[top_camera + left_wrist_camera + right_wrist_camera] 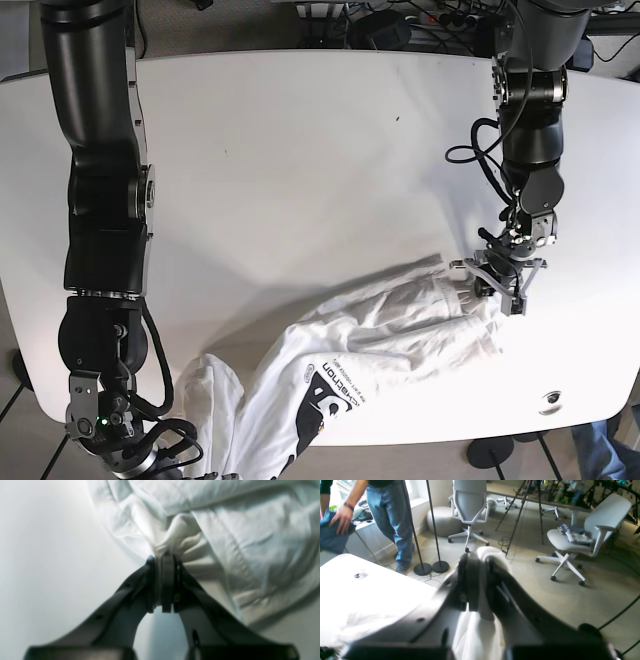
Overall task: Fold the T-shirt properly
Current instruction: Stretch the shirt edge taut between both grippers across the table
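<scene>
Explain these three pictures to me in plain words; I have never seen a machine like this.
This is a robot with two black arms working over a white table. The base picture looks down from above on both arms. The other two come from small cameras mounted at each wrist, looking along the arm's own end effector. A crumpled white T-shirt lies across the table's near side. The left end effector is closed on a bunch of the shirt's cloth. The right end effector, at the table's edge, also pinches white cloth; behind it you see the room: office chairs, stands and a person in jeans.
</scene>
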Action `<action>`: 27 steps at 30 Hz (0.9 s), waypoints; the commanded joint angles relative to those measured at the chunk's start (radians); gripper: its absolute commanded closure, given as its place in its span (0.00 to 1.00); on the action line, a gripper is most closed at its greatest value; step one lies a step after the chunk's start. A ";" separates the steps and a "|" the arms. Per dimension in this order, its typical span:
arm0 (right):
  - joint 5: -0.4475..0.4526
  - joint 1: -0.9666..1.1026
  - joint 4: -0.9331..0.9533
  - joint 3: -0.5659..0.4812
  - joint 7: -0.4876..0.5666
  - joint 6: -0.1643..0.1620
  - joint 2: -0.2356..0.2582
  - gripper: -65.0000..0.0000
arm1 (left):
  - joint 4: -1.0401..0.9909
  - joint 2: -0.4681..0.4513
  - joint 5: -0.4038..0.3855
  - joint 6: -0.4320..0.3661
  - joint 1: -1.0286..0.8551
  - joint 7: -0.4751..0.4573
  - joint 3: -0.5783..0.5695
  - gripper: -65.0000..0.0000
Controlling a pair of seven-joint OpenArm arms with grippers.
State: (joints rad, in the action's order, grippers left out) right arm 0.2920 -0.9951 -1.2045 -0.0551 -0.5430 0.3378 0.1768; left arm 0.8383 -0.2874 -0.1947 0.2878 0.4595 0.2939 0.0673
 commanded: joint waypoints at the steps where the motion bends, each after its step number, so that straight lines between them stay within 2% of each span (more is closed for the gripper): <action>1: 0.009 -0.055 -0.018 0.005 0.041 -0.006 0.010 0.97 | 0.134 -0.042 -0.012 0.004 0.049 0.021 0.027 0.99; 2: 0.009 -0.063 -0.016 0.005 0.041 -0.007 0.011 0.97 | 0.183 -0.048 -0.012 0.004 0.054 0.049 0.041 0.99; 3: 0.009 -0.077 -0.010 0.005 0.041 -0.029 0.011 0.97 | 0.247 -0.057 -0.012 0.004 0.072 0.081 0.059 0.99; 4: 0.016 -0.094 0.027 0.005 0.044 -0.069 0.011 0.97 | 0.292 -0.083 -0.012 0.006 0.109 0.117 0.065 0.99; 5: 0.019 -0.126 0.065 0.010 0.044 -0.087 0.011 0.97 | 0.312 -0.097 -0.013 0.006 0.138 0.141 0.067 0.99; 10: 0.011 -0.270 0.265 0.146 0.076 -0.099 0.013 0.97 | 0.350 -0.177 -0.013 0.011 0.313 0.227 0.104 0.99; 13: 0.011 -0.310 0.320 0.188 0.074 -0.102 0.019 0.97 | 0.332 -0.220 -0.009 0.084 0.396 0.256 0.147 0.99; 17: 0.017 -0.298 0.320 0.203 0.068 -0.104 0.043 0.97 | 0.269 -0.240 -0.010 0.132 0.424 0.287 0.207 0.99; 19: 0.020 -0.238 0.289 0.205 0.033 -0.104 0.056 0.97 | 0.267 -0.240 -0.012 0.139 0.362 0.285 0.211 0.99; 21: 0.049 -0.121 0.174 0.219 -0.002 -0.104 0.060 0.97 | 0.267 -0.238 -0.013 0.139 0.270 0.279 0.213 0.99; 24: 0.068 0.071 0.047 0.277 -0.045 -0.104 0.068 0.97 | 0.269 -0.210 -0.022 0.141 0.115 0.278 0.274 0.99; 27: 0.065 0.264 -0.088 0.324 -0.079 -0.104 0.065 0.97 | 0.270 -0.186 -0.064 0.159 -0.034 0.278 0.363 0.99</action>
State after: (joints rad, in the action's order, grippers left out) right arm 0.3447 -0.6758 -1.2701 0.2703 -0.6575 0.2317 0.2298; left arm 1.0866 -0.4469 -0.2478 0.4545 0.3889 0.5983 0.4316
